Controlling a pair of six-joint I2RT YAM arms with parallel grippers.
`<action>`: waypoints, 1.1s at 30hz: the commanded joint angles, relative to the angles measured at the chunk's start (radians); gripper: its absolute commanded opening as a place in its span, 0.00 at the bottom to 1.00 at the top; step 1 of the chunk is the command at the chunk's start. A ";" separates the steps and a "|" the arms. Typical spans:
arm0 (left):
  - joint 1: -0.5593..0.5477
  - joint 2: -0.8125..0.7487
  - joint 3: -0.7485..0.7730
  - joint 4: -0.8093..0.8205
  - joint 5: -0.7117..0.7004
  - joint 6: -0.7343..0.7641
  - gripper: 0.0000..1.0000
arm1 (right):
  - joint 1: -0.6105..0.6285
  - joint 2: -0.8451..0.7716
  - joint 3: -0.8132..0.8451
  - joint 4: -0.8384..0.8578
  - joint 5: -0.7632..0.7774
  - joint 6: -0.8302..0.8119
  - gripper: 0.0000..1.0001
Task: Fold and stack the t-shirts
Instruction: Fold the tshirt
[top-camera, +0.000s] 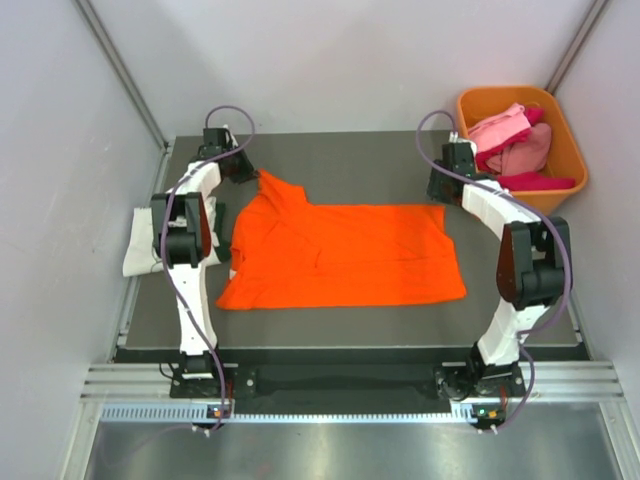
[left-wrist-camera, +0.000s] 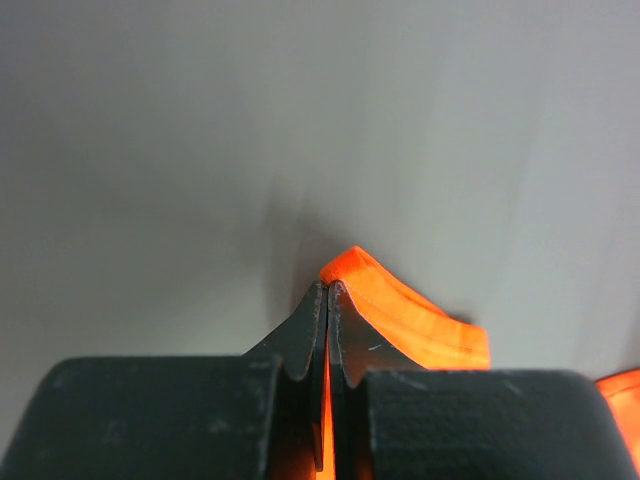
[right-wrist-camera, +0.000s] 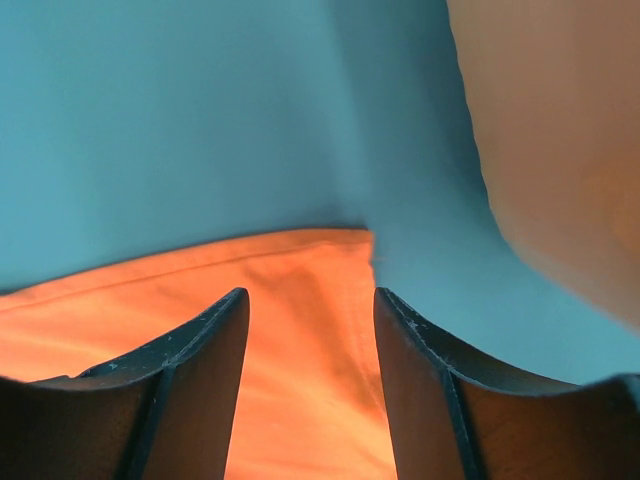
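Note:
A bright orange t-shirt (top-camera: 345, 252) lies spread on the dark table. My left gripper (top-camera: 245, 170) is at its far left corner, shut on a fold of the orange cloth (left-wrist-camera: 400, 310), which is pinched between the jaws and lifted a little. My right gripper (top-camera: 440, 188) is open over the shirt's far right corner (right-wrist-camera: 310, 300), its fingers (right-wrist-camera: 200, 345) straddling the cloth without closing on it. Pink, red and magenta t-shirts (top-camera: 510, 140) lie heaped in the bin. A white t-shirt (top-camera: 140, 250) lies at the table's left edge, partly hidden behind my left arm.
A rigid orange plastic bin (top-camera: 570, 150) stands off the table's far right corner; its wall shows in the right wrist view (right-wrist-camera: 560, 150). Grey walls close in on both sides. The table's near edge (top-camera: 350, 350) runs just below the shirt.

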 joint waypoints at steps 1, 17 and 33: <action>0.019 -0.046 0.048 0.043 -0.045 0.004 0.00 | 0.013 0.032 0.071 0.010 0.007 -0.012 0.54; 0.038 0.021 0.090 0.115 0.000 -0.047 0.00 | 0.014 0.175 0.191 -0.008 -0.007 -0.013 0.50; 0.018 0.008 0.058 0.126 0.000 -0.029 0.00 | 0.013 0.321 0.277 -0.008 -0.012 0.003 0.39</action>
